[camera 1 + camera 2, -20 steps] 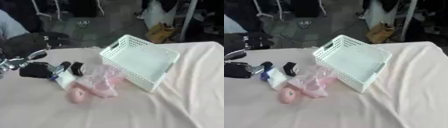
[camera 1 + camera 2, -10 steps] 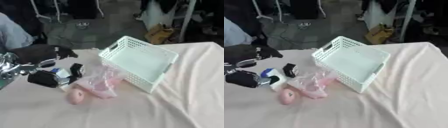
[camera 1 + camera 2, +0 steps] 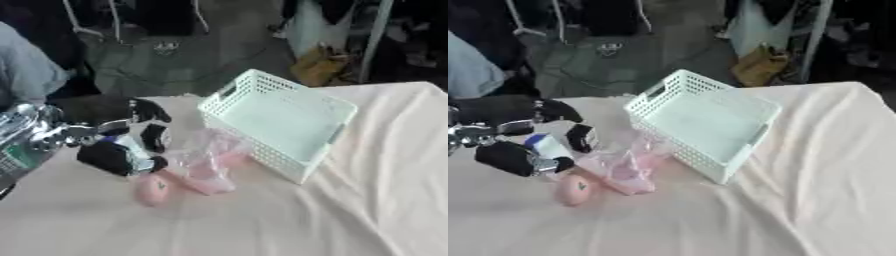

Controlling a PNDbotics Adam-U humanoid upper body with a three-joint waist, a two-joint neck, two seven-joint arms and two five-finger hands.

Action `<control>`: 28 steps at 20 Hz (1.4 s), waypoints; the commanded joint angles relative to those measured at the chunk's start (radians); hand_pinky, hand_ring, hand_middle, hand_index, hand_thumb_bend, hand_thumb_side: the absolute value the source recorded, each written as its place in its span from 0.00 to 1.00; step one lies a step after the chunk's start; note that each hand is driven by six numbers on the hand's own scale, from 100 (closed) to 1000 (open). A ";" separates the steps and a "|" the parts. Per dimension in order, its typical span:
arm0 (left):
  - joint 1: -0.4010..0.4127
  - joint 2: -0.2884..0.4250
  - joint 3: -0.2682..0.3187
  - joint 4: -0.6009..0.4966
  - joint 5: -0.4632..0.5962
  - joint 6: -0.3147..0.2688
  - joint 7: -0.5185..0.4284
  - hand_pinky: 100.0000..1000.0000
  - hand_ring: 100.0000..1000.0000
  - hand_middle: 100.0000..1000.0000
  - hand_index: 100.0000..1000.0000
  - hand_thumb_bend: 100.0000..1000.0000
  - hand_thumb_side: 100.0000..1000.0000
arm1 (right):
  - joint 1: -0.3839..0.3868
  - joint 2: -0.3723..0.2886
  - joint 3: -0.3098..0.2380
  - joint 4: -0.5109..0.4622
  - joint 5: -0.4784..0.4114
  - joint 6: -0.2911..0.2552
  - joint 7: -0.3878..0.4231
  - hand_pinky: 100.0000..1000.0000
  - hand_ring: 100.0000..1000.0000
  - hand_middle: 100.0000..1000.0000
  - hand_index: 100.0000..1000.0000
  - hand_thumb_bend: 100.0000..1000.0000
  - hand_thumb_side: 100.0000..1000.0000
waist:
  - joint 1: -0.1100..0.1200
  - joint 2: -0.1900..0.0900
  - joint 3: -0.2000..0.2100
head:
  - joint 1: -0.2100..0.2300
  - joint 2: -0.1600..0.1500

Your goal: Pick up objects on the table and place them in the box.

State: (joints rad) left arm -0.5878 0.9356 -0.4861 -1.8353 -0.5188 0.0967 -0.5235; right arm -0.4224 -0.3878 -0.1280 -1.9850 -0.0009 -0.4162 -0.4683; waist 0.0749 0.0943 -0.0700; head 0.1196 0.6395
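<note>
Left hand (image 3: 109, 135), black with curled fingers, hangs over a small white-and-blue object (image 3: 547, 146) at the counter's left; whether it grips it I cannot tell. Just right lie a crumpled pink plastic bag (image 3: 208, 165) and a pink rounded object (image 3: 154, 189). An empty white lattice plastic box (image 3: 280, 120) sits farther right on the cream-clothed counter (image 3: 367, 200).

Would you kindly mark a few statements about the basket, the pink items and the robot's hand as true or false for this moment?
1. The white basket holds nothing that can be seen. True.
2. The pink round object lies inside the basket. False: it lies on the tablecloth, left of the basket.
3. The left hand is over the table beside the small items. True.
4. The clear bag with pink contents lies to the right of the basket. False: it lies just left of it.
5. The right hand is reaching into the basket. False: it shows in neither view.
</note>
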 commanded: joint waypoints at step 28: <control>0.011 -0.088 -0.099 0.219 0.098 -0.029 0.001 0.73 0.91 0.86 0.98 0.55 0.61 | -0.025 -0.015 0.000 -0.015 -0.016 0.019 -0.021 0.84 0.93 0.84 0.88 0.00 0.76 | 0.012 -0.027 -0.009 | 0.015 0.005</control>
State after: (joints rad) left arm -0.5588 0.8343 -0.5908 -1.6200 -0.4202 0.0703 -0.5307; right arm -0.4308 -0.3873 -0.1281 -1.9850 -0.0075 -0.3991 -0.4883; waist 0.0784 0.0925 -0.0794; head 0.1309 0.6481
